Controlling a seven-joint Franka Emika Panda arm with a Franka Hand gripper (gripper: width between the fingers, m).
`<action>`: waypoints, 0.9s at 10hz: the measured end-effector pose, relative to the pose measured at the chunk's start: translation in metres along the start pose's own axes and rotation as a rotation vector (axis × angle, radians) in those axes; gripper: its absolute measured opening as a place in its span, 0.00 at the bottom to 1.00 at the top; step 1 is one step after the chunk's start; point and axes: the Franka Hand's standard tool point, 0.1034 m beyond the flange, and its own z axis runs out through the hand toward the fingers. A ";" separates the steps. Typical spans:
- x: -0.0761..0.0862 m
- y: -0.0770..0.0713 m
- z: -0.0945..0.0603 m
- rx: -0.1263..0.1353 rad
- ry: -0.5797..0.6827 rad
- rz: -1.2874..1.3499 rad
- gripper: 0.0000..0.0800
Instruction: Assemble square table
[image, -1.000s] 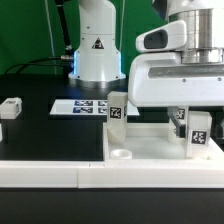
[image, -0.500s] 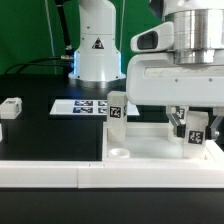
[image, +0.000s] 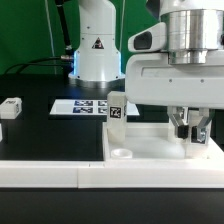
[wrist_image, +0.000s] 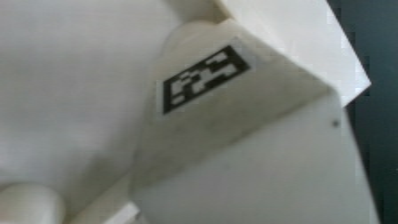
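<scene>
Under the end effector (image: 190, 131), we turn a leg (wrist_image: 231, 130) at the square table (image: 150, 148).
Its tag, visible a second ago, is now partly covered by a finger; fingers have just closed, suggesting screwing-in.

A leg (image: 116, 106) stands up from the square table (image: 140, 146), blocking that corner. The black table (image: 50, 135) beside it has open room.
</scene>
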 end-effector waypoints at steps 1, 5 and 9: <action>0.000 0.000 0.000 0.000 0.000 0.000 0.17; 0.045 0.003 -0.050 0.077 0.027 -0.026 0.75; 0.059 0.005 -0.063 0.089 0.029 -0.030 0.81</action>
